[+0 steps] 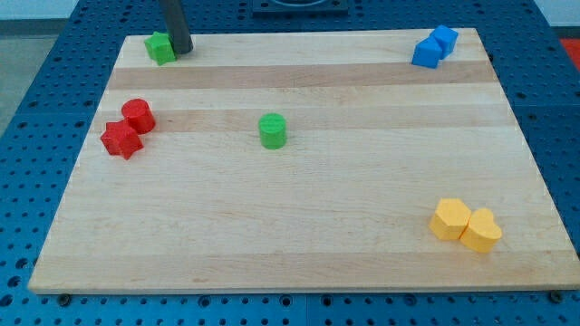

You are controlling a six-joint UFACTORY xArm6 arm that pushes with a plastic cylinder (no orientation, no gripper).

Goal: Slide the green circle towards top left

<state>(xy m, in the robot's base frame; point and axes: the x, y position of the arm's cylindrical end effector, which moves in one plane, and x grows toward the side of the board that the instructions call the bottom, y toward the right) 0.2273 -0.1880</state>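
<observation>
the small green round block (272, 130) is seen mid-board, not yet pushed; my tip (182, 51), holding nothing, is parked beside another green block (160, 48).

my tip (183, 51) rests on the board near the view's top left corner. the dark rod rises straight from it and leaves the view's top edge.

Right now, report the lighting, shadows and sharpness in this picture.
Camera view: even, soft light on the wooden board, no glare; the green circle and yellow blocks cast only faint shadows; edges are sharp; my tip reads dark beside the green block at the view's top left.
</observation>
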